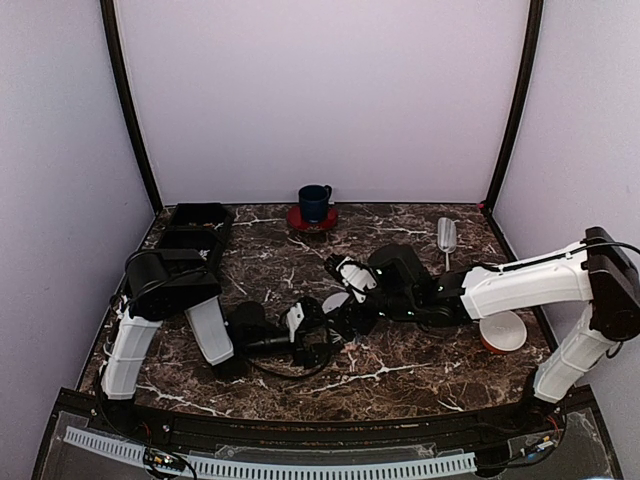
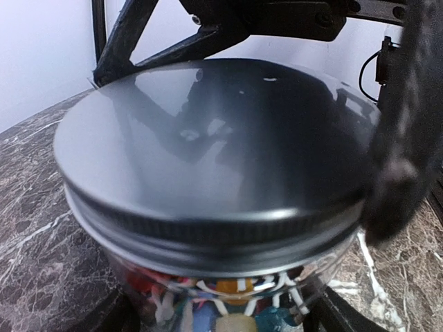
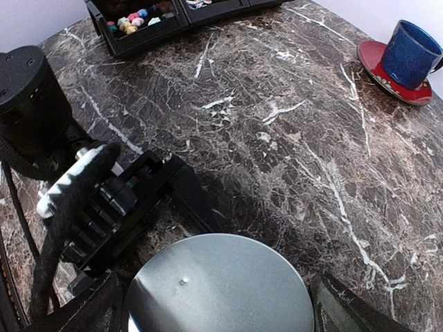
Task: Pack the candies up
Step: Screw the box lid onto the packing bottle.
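A clear jar [image 2: 228, 304] with a grey metal lid [image 2: 208, 145] fills the left wrist view. Candies [image 2: 239, 297], small and multicoloured with pale sticks, show through its glass. My left gripper [image 2: 221, 319] is shut on the jar body, with its fingers at the lower corners. My right gripper [image 3: 218, 304] comes from above and straddles the lid [image 3: 218, 287], open around its rim. One right finger [image 2: 398, 159] is beside the lid's right side. In the top view both grippers meet mid-table, left gripper [image 1: 312, 335], right gripper [image 1: 347, 308], and the jar is mostly hidden between them.
A black tray [image 1: 195, 225] at the back left holds more loose candies [image 3: 131, 21]. A blue cup on a red saucer [image 1: 314, 203] stands at the back centre. A clear scoop [image 1: 447, 235] lies at the back right. A white disc on a red base [image 1: 502, 332] sits under the right arm.
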